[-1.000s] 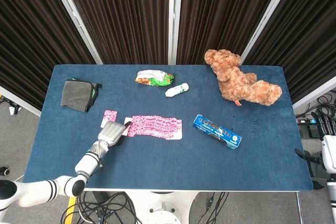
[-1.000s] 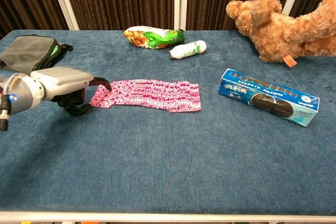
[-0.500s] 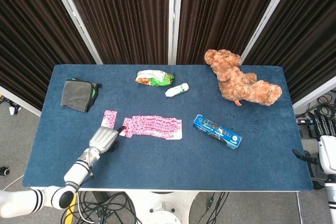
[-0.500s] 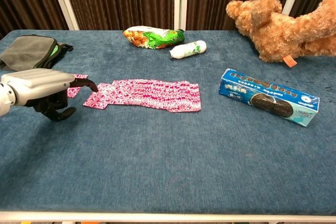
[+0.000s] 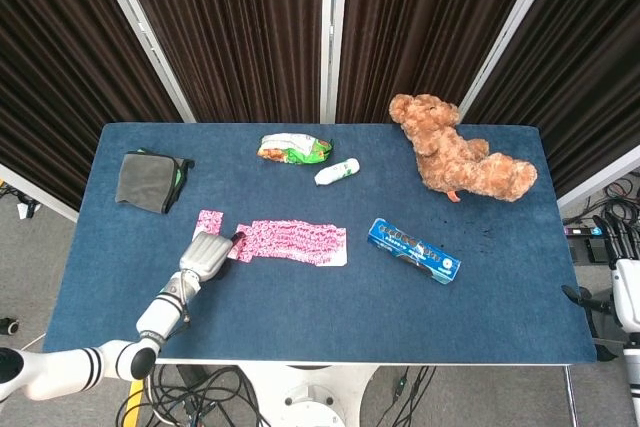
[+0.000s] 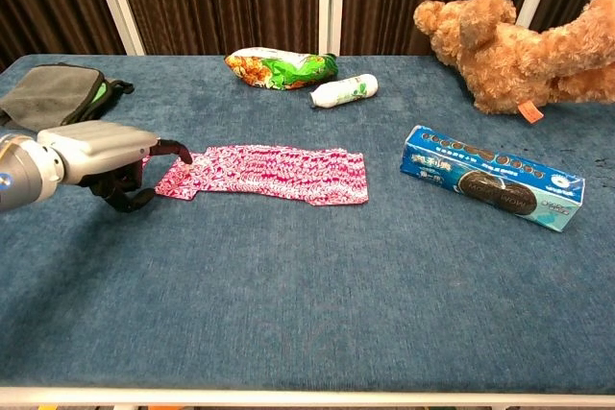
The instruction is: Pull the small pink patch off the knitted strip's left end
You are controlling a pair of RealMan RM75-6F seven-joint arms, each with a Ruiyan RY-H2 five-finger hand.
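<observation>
The left hand point(image 6: 101, 156) has a silver-grey shell and black fingers point(image 6: 173, 149). Its arm point(image 5: 75, 371) is white with black joint rings.

Knitted strip point(image 5: 293, 241), pink-white pattern, flat on desk, long axis left-right. Left end a separate piece, lying flat. Small pink patch point(image 5: 209, 222) flat just beyond left end, partly hidden in chest view.

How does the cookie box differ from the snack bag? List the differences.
The cookie box is blue, long and flat-sided; the snack bag is green and orange, rounded and puffy. The cookie box sits at the table's right-middle; the snack bag lies toward the far edge near the white bottle. Both lie flat, untouched.
</observation>
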